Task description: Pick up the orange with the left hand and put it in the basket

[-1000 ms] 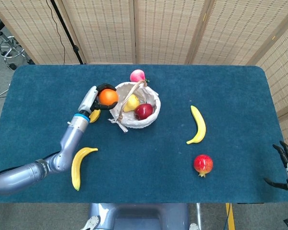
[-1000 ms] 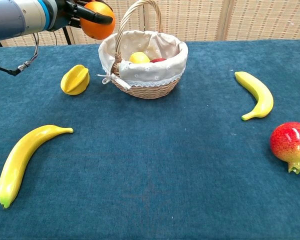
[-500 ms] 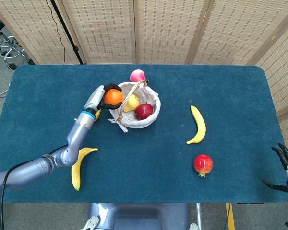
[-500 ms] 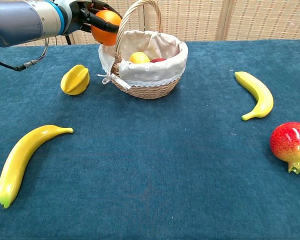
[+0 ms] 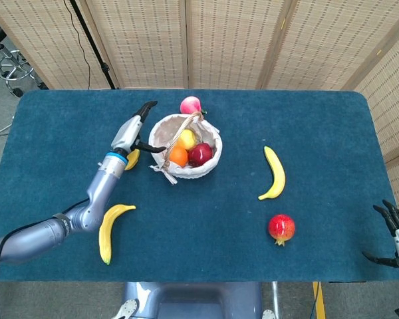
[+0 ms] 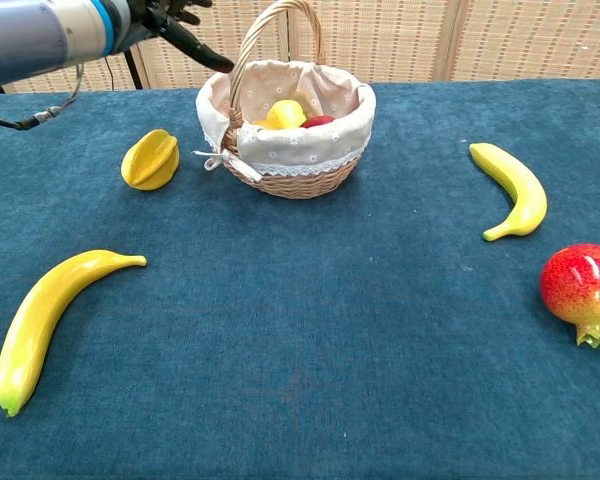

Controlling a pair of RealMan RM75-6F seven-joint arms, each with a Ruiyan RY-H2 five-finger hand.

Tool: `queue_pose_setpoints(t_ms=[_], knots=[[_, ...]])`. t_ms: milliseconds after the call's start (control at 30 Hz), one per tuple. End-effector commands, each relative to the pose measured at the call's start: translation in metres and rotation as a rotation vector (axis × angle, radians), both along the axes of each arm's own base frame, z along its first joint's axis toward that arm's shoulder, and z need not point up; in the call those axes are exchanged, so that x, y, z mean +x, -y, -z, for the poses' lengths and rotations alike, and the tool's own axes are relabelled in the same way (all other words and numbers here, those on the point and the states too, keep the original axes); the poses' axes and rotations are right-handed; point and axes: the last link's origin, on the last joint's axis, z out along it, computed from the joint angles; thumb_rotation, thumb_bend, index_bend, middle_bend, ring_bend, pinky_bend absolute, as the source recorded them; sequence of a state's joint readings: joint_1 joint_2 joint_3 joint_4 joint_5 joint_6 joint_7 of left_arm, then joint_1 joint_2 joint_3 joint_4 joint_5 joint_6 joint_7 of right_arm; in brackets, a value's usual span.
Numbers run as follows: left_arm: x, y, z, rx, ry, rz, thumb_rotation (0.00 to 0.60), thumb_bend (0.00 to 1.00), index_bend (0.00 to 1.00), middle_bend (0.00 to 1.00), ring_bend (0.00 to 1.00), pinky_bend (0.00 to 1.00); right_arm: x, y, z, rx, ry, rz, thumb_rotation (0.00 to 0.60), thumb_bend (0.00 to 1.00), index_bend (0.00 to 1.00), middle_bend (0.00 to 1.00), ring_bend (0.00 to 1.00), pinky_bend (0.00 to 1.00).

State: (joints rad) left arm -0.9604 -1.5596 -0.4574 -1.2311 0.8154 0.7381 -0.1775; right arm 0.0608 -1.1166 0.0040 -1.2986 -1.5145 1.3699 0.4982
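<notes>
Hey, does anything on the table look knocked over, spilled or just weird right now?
Nothing stands out. The basket sits upright with the orange inside among other fruit, the left hand is empty beside it, and the loose fruit lies flat on the cloth.

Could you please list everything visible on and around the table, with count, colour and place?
orange: one, orange, inside the basket.
basket: one, wicker with pale cloth lining, left of table centre.
Other fruit in the basket: one yellow, one dark red.
pink fruit: one, behind the basket.
star fruit: one, yellow, left of the basket.
bananas: two, yellow, one front left, one right.
pomegranate: one, red, front right.
table: one, blue cloth.
left hand: holds nothing, fingers apart, beside the basket.
right hand: at the table's right edge, partly out of frame.
</notes>
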Motion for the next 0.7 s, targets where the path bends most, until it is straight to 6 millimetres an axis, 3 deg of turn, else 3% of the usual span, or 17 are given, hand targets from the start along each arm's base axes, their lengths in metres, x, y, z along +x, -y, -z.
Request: queue_pose_setpoints(t_ms=[33,233,267,367,700], knots=[[-0.015,0.018,-0.025,0.078,-0.130,0.072,0.600,0.00,0.00,0.00,0.00,0.00,0.001,0.004,0.002,-0.004,-0.017,-0.008,0.600,0.00,0.10,0.00,0.00,0.00],[-0.053,0.062,-0.072,0.199,-0.314,0.097,0.600,0.00,0.00,0.00,0.00,0.00,0.006,0.009,0.008,0.002,-0.028,-0.022,0.600,0.00,0.10,0.00,0.00,0.00],[-0.071,0.077,-0.085,0.227,-0.386,0.088,0.600,0.00,0.00,0.00,0.00,0.00,0.007,0.011,0.009,0.004,-0.029,-0.026,0.600,0.00,0.10,0.00,0.00,0.00],[-0.097,0.108,-0.107,0.254,-0.481,0.075,0.600,0.00,0.00,0.00,0.00,0.00,0.009,0.014,0.011,0.006,-0.029,-0.030,0.600,0.00,0.10,0.00,0.00,0.00],[-0.186,0.188,-0.142,0.277,-0.569,-0.073,0.600,0.00,0.00,0.00,0.00,0.00,0.018,0.026,0.014,0.013,-0.038,-0.052,0.600,0.00,0.10,0.00,0.00,0.00]])
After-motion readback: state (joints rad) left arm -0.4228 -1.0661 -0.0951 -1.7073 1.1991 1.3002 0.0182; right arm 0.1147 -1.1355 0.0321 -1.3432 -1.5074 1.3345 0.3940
